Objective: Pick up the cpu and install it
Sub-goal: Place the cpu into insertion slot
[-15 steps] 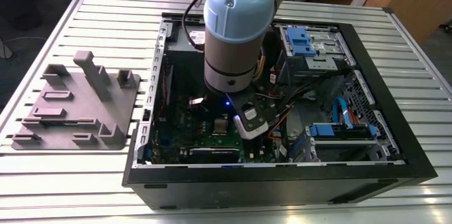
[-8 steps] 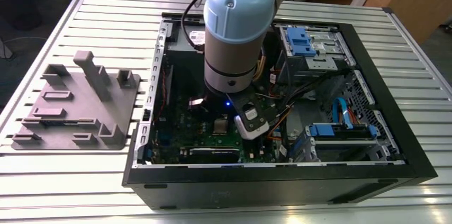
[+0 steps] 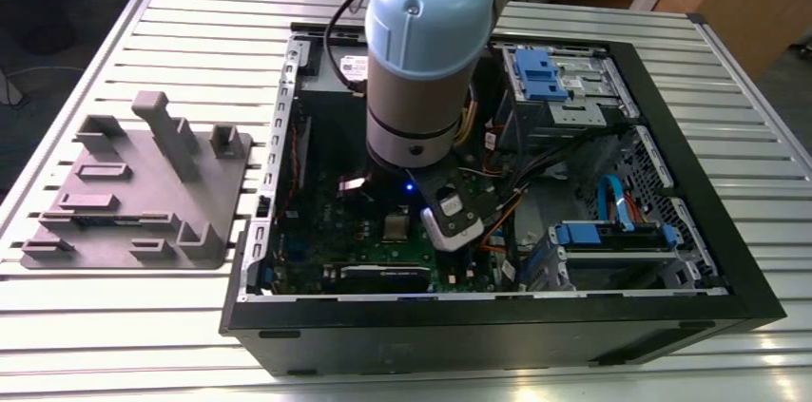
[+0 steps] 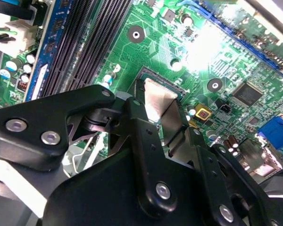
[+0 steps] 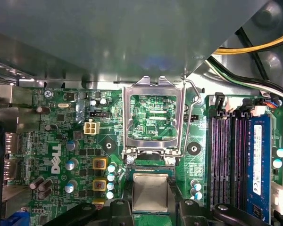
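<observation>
The cpu (image 5: 150,192) is clamped between the fingers (image 5: 119,209) of the gripper (image 5: 152,206), silver top up, directly over the dark socket (image 5: 148,165) on the motherboard (image 5: 61,141). I cannot tell whether it touches the socket. In the second wrist view the cpu (image 4: 156,96) looks canted between the gripper's (image 4: 158,110) fingers, though that may be only the camera's angle. The metal frame (image 5: 153,84) stands flipped open just beside the socket, so the seat is uncovered. To seat the chip well, I judge it must be level, its edges square to the socket walls, and come straight down with no sideways slide and no push, since the contacts beneath would likely bend easily. The fingers also need room near the frame's hinge and the capacitors (image 5: 111,181) just beside the socket. The memory slots (image 5: 226,155) lie close together.
</observation>
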You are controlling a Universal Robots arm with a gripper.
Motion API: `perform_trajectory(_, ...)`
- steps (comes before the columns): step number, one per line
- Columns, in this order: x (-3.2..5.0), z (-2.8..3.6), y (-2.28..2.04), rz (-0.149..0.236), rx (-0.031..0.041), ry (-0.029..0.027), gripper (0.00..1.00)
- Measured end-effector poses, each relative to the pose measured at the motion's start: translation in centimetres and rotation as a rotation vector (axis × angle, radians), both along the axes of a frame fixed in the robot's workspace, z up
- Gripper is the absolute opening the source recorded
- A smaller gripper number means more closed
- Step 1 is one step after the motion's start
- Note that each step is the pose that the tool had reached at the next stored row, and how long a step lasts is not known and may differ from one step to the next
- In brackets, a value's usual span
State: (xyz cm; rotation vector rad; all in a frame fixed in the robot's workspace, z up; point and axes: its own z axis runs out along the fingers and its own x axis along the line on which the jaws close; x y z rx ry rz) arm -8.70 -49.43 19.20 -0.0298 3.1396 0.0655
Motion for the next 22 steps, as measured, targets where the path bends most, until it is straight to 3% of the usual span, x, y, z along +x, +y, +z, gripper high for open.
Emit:
perform_trajectory(11,-0.02,0.00,-0.12,0.003,0.0026,-0.0004,0.39)
perform_trajectory(13,-0.02,0.00,-0.12,0.003,0.0028,-0.0003,0.47)
perform_trajectory(16,-0.02,0.04,-0.12,0.003,0.0027,-0.0003,0.47)
perform_trajectory(22,-0.02,0.91,-0.12,0.003,-0.0009,-0.0003,0.47)
